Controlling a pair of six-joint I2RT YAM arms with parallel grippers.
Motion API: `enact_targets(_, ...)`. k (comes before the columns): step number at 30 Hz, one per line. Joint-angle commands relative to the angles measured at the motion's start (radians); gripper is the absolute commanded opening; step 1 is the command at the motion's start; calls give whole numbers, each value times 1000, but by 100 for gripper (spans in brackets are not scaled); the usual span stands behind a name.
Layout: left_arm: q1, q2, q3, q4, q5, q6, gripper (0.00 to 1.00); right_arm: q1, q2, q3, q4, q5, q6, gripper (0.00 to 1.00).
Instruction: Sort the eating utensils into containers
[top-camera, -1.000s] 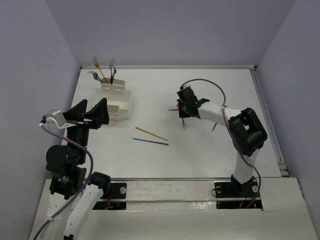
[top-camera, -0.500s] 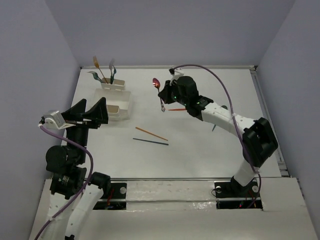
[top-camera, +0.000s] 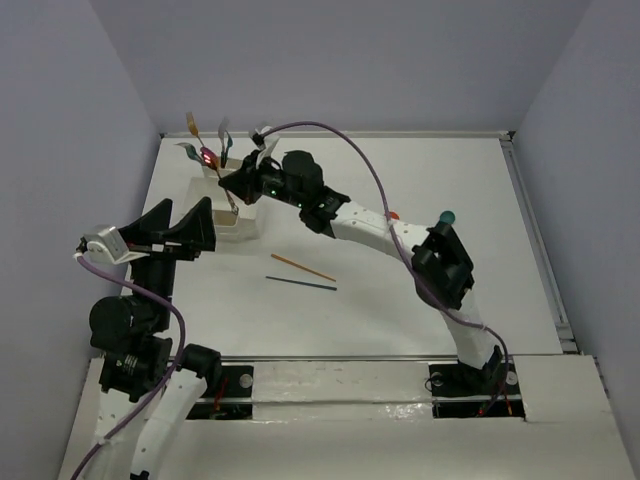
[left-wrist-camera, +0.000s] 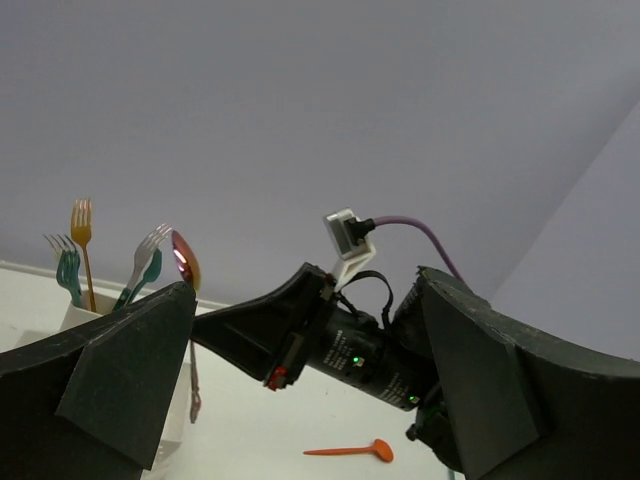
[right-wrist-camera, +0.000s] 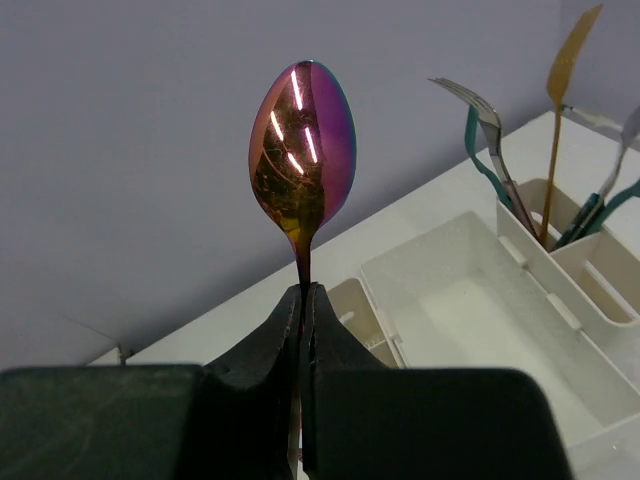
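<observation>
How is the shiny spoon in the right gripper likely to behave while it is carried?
The spoon is probably stiff: it juts straight from the right gripper without sagging. Its glossy, mirror-like surface suggests it may be slippery. Pinched only on the thin handle, it might pivot in the grip.

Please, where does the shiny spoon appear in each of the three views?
Top external: the spoon is at the upper left.
Left wrist: left of centre, upright.
Right wrist: centre, pinched by the right gripper.
Shared landmark: the orange fork, standing upright in all three.
</observation>
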Motion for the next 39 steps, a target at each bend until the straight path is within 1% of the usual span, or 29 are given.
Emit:
enact_targets(1, -4, -13, -9, 51, 14, -6, 99, 27, 113, 174, 105, -39, -10, 0)
enact_targets(4, -4, -18, -9, 51, 13, -4, 99, 50, 197, 269, 120, -40, -17, 0)
enact_targets(5, -14, -21, -9, 51, 13, -4, 99, 50, 220, 327, 111, -43, -22, 0)
enact_targets(6, -14, -21, -9, 51, 11, -4, 99, 50, 243, 327, 111, -45, -25, 0)
enact_targets(7, -14, -21, -11, 51, 11, -4, 99, 60, 289, 385, 100, -43, -26, 0)
enact_targets(10, -14, -23, -12, 49, 11, -4, 99, 61, 348, 490, 91, -31, -33, 0)
enact_targets(13, -23, -23, -12, 48, 6, -2, 99, 61, 433, 580, 85, -14, -34, 0)
enact_targets(16, -23, -21, -12, 48, 6, 1, 99, 70, 473, 637, 68, -17, -30, 0)
enact_targets(29, -23, -24, -14, 48, 13, -2, 99, 79, 546, 643, 82, -5, -31, 0)
enact_targets(39, -32, -30, -15, 46, 11, -1, 99, 79, 550, 622, 85, -8, -34, 0)
